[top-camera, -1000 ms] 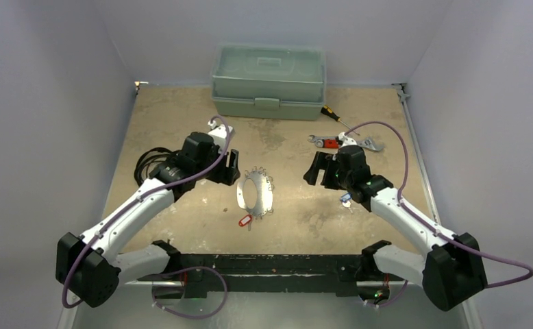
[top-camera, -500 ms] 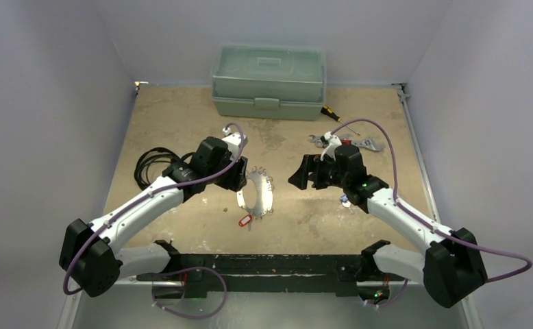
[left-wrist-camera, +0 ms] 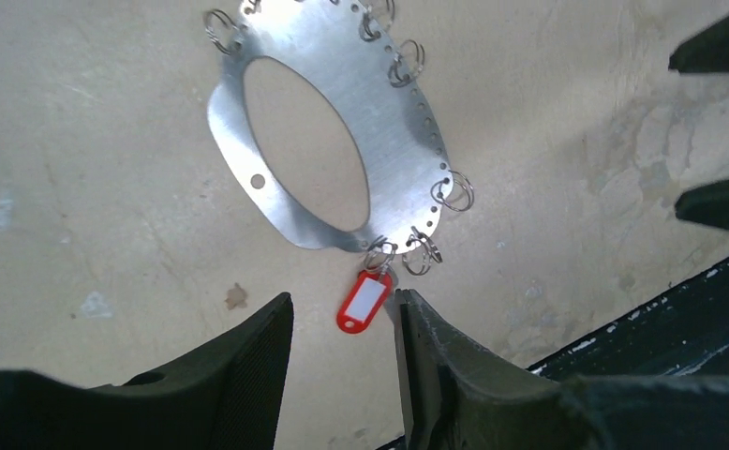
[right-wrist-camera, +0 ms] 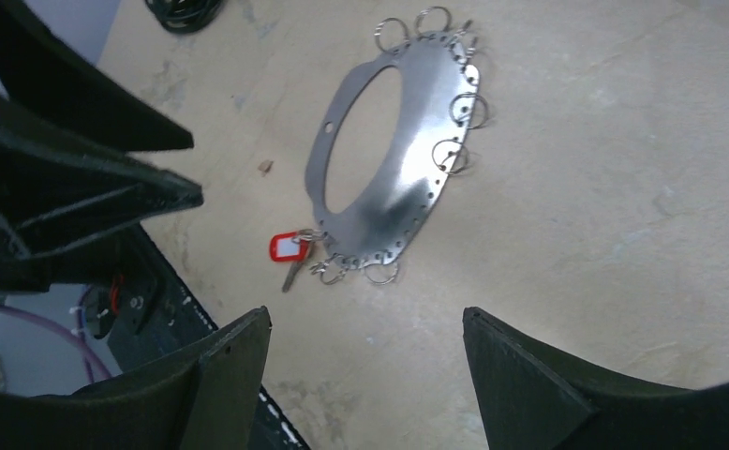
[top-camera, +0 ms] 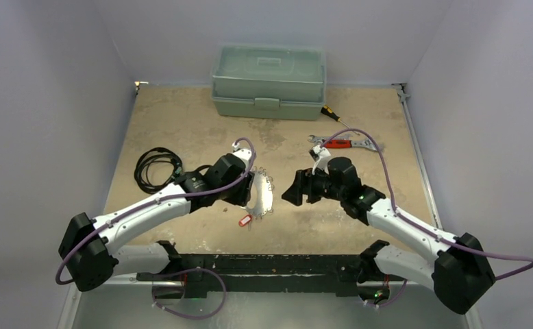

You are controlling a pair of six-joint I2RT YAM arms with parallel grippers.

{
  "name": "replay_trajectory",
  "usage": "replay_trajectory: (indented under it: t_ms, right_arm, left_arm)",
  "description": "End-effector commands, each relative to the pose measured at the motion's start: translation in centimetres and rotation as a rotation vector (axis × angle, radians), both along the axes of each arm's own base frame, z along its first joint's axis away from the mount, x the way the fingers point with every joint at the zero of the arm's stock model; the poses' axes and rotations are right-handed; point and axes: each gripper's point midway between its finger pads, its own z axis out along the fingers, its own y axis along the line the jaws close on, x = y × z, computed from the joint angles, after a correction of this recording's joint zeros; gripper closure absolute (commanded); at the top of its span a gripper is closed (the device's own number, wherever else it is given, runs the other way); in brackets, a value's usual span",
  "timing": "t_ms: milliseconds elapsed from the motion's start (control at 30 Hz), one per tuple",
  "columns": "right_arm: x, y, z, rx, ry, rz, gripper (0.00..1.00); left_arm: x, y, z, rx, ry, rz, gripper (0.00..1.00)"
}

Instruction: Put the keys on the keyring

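Note:
The keyring (top-camera: 262, 197) is a flat silver oval plate (left-wrist-camera: 400, 131) with small split rings along its edge, lying on the table between both arms. A red-tagged key (left-wrist-camera: 365, 301) hangs from a ring at its near end; its silver blade (right-wrist-camera: 292, 274) shows in the right wrist view. My left gripper (left-wrist-camera: 342, 305) hovers over that end, open, with the red tag just beyond the fingertips and close to the right one. My right gripper (right-wrist-camera: 365, 319) stands wide open to the right of the keyring (right-wrist-camera: 408, 178), with nothing between its fingers.
A green toolbox (top-camera: 268, 81) stands at the back. A coiled black cable (top-camera: 155, 164) lies at the left. A red-handled wrench (top-camera: 342, 143) and a screwdriver (top-camera: 332, 114) lie at the back right. A black rail (top-camera: 264, 264) runs along the near edge.
Both arms have moved in toward the keyring, the left from the left and the right from the right. The left jaws have narrowed; the right jaws have narrowed slightly.

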Motion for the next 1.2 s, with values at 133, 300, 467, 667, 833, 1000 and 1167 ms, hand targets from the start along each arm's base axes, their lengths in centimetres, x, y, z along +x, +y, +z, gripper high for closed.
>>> replay_trajectory:
  t_ms: [133, 300, 467, 667, 833, 1000, 1167]
  right_arm:
    - [-2.4, 2.9, 1.5, 0.062, -0.029, 0.022, 0.30]
    - [-3.9, 5.2, 1.5, 0.083, -0.003, 0.030, 0.37]
    - [-5.0, 7.6, 0.5, 0.029, 0.010, 0.062, 0.38]
    - [-4.5, 7.9, -0.1, -0.001, -0.002, 0.044, 0.43]
    - [-4.5, 8.6, -1.5, -0.031, 0.039, 0.046, 0.44]
    - [-4.2, 9.3, -2.4, -0.059, 0.049, 0.035, 0.49]
    - [-4.0, 10.3, -3.0, -0.066, 0.057, 0.039, 0.58]
  left_arm:
    - [1.3, 2.6, 3.1, 0.083, -0.155, 0.001, 0.57]
    - [1.2, 1.4, 3.4, 0.022, -0.162, -0.034, 0.57]
    - [1.2, 1.6, 4.0, 0.006, -0.194, -0.034, 0.66]
    - [0.3, 1.6, 5.0, -0.148, -0.255, 0.081, 0.66]
    - [-0.9, 1.5, 1.4, -0.185, -0.269, 0.142, 0.64]
    - [-1.5, 0.9, 0.4, -0.132, -0.307, 0.125, 0.64]
    - [-1.8, 0.2, 0.1, -0.127, -0.319, 0.105, 0.64]
